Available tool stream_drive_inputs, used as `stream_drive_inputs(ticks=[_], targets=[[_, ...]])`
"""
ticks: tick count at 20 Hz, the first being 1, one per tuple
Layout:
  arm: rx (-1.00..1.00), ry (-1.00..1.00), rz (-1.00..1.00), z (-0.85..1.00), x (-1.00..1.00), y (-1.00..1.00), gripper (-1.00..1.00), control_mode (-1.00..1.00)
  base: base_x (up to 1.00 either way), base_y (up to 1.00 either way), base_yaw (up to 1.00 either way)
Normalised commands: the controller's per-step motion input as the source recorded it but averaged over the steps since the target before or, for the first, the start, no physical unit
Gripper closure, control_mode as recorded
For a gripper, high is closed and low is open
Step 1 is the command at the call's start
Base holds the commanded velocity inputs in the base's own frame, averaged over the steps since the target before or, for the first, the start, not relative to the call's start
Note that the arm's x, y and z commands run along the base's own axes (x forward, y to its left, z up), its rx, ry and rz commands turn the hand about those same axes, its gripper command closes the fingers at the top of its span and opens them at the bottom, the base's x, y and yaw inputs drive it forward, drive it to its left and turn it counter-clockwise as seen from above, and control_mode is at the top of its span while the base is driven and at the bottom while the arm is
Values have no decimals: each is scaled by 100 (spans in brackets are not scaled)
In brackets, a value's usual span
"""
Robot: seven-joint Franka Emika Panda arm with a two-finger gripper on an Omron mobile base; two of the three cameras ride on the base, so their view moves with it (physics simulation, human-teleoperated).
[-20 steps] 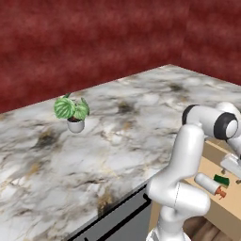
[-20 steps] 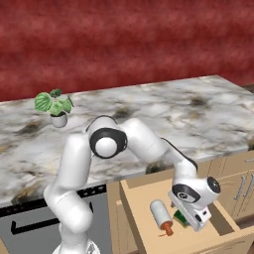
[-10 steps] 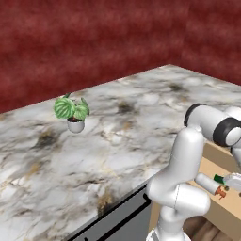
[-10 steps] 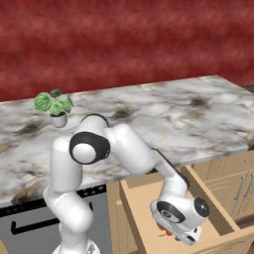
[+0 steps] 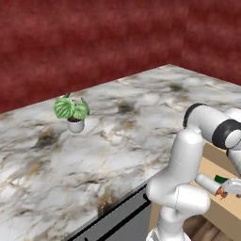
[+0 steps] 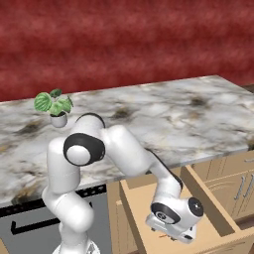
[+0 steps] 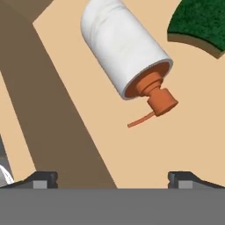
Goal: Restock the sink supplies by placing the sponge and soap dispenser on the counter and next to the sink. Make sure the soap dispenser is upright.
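1. Left of the pincer (image 7: 112,179) in the hand view: drawer (image 7: 52,114) wall, a darker brown band running up beside the pale floor. Drawer pulled out below the counter (image 6: 163,124), which is presumably why the arm reaches so low in front of the cabinets.
2. Straight ahead of the pincer, apart from both tips: soap (image 7: 124,47) lying on its side on the drawer floor, orange pump (image 7: 159,97) pointing toward the right-hand tip, thin spout trailing back toward the pincer. Lying flat, so needing to be turned upright once out.
3. Pincer spread wide, nothing between the tips, nothing touched. Width judged enough to straddle the bottle's body; hovering above the pump end probably as a line-up for a grasp.
4. Ahead and right of the pincer, beyond the pump: sponge (image 7: 200,22), dark green, flat on the drawer floor, close to the bottle but not touching it, partly cut off by the frame edge.
5. Both supplies inside the drawer, neither yet on the counter; task judged at its start.
6. Far above and behind the pincer: plant (image 6: 54,105) in a white pot on the marble, well apart from the work.
7. No brand, label or writing legible anywhere; bottle body plain white.
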Motion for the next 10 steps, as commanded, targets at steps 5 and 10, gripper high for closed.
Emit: stream_drive_inputs(ticks=[5,10], targets=[[0,-2,17,0,7,0,-100,-100,0,0,0],[0,-4,4,-3,36,1,-100,-100,0,0,0]])
